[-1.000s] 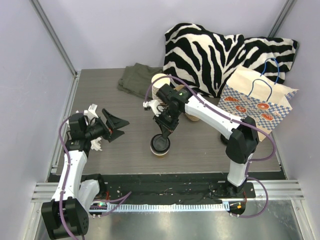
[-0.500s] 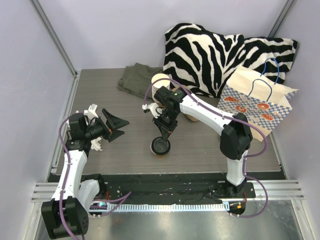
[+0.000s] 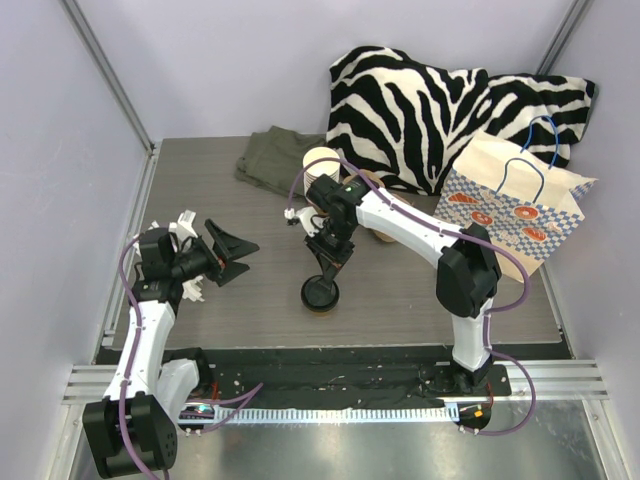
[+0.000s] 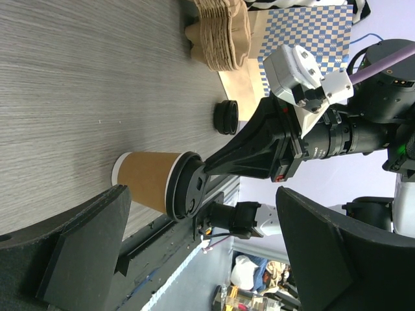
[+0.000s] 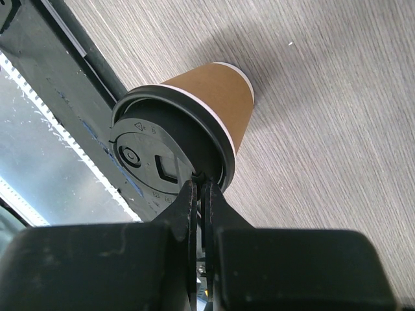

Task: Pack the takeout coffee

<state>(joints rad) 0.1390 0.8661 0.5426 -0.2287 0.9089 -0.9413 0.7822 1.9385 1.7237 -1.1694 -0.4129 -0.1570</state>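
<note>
1. The right gripper [image 5: 200,188] had its jaws drawn narrow, almost together, with the tips on the rim of the black lid [image 5: 159,155]. Whether a sliver of rim was nipped between them could not be told.
2. That contact sat at the lid's edge, not its middle. A push there could have seated one side only and left the far side proud, so the lid might pop off later.
3. The paper cup [image 5: 217,97] stood upright on the table [image 3: 260,315], near its front edge, with nothing bracing it. Any sideways push could have tipped it or skated it toward that edge.
4. Jaws this narrow could not take the cup's body, and lifting by the lid alone risked pulling it free.
5. The left gripper [image 3: 240,256] hung wide open, well apart to the left, too far off to steady anything.
6. The paper bag [image 3: 520,215] stood well apart at the right, so the carry would test a weak grip.
</note>
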